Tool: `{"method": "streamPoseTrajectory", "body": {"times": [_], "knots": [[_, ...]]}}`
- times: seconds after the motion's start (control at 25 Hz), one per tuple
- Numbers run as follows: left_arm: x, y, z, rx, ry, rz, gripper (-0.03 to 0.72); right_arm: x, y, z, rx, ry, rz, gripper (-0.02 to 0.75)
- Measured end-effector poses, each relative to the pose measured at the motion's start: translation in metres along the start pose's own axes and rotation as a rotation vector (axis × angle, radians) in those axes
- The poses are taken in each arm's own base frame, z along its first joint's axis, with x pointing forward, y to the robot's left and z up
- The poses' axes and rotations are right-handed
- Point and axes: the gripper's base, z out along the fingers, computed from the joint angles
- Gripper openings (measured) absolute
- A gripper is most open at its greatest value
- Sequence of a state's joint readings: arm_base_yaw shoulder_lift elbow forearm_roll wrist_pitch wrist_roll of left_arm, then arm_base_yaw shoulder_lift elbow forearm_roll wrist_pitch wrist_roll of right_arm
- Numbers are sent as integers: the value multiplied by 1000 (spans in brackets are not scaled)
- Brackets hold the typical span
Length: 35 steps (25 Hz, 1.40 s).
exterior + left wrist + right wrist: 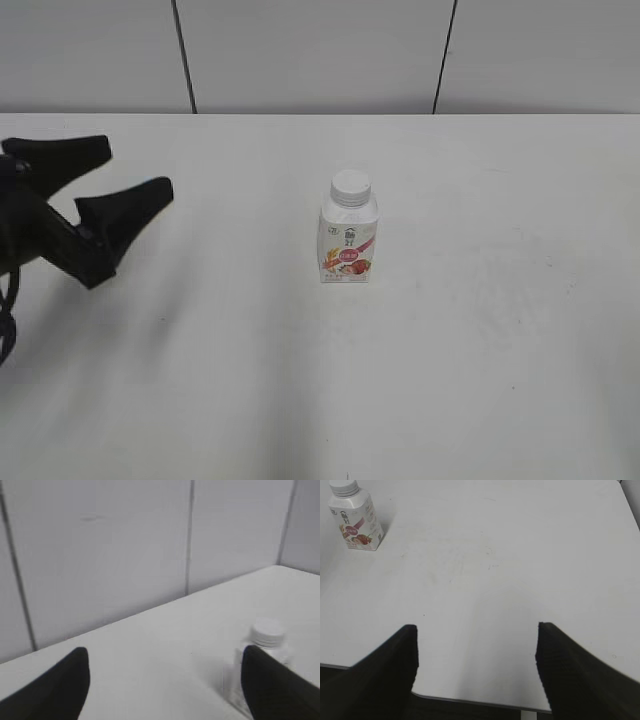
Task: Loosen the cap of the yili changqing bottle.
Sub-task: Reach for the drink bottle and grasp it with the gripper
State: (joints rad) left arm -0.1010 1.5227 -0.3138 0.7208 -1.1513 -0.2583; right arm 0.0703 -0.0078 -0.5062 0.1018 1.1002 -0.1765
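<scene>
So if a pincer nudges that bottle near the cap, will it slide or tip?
The bottle stands taller than its narrow base, so a push at the cap would probably tip it. Its flat sides suggest it wouldn't roll far. The smooth table may let it slide.

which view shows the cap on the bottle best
The exterior view: the cap sits sharp and unblocked atop the bottle. The left wrist view shows it blurred, beside a finger. The right wrist view cuts it off at the top corner.

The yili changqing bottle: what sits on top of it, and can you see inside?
The cap sits on the bottle, covering the neck. The contents are hidden by the opaque white body.
</scene>
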Motion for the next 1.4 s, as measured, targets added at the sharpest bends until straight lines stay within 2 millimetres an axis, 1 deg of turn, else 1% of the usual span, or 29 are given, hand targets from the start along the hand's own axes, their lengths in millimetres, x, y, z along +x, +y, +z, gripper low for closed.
{"method": "streamPoseTrajectory", "body": {"times": [0.08, 0.16, 0.28, 0.36, 0.44, 0.6, 0.72, 0.88, 1.04, 1.2, 1.4], "knots": [[13, 0, 7, 69, 34, -9, 565, 0, 0, 0, 0, 0, 0, 578], [20, 4, 15, 183, 66, 38, 565, 0, 0, 0, 0, 0, 0, 578], [25, 14, 32, 370, 92, 140, 565, 0, 0, 0, 0, 0, 0, 578], [29, 22, 45, 457, 106, 167, 565, 0, 0, 0, 0, 0, 0, 578], [31, 33, 59, 518, 113, 202, 565, 0, 0, 0, 0, 0, 0, 578], [40, 52, 88, 613, 147, 214, 565, 0, 0, 0, 0, 0, 0, 578], [51, 60, 110, 657, 165, 197, 565, 0, 0, 0, 0, 0, 0, 578], [69, 59, 137, 692, 171, 164, 572, 0, 0, 0, 0, 0, 0, 578], [83, 48, 159, 720, 164, 137, 585, 0, 0, 0, 0, 0, 0, 578], [92, 37, 177, 739, 157, 109, 586, 0, 0, 0, 0, 0, 0, 578], [97, 27, 195, 750, 141, 88, 586, 0, 0, 0, 0, 0, 0, 578]]}}
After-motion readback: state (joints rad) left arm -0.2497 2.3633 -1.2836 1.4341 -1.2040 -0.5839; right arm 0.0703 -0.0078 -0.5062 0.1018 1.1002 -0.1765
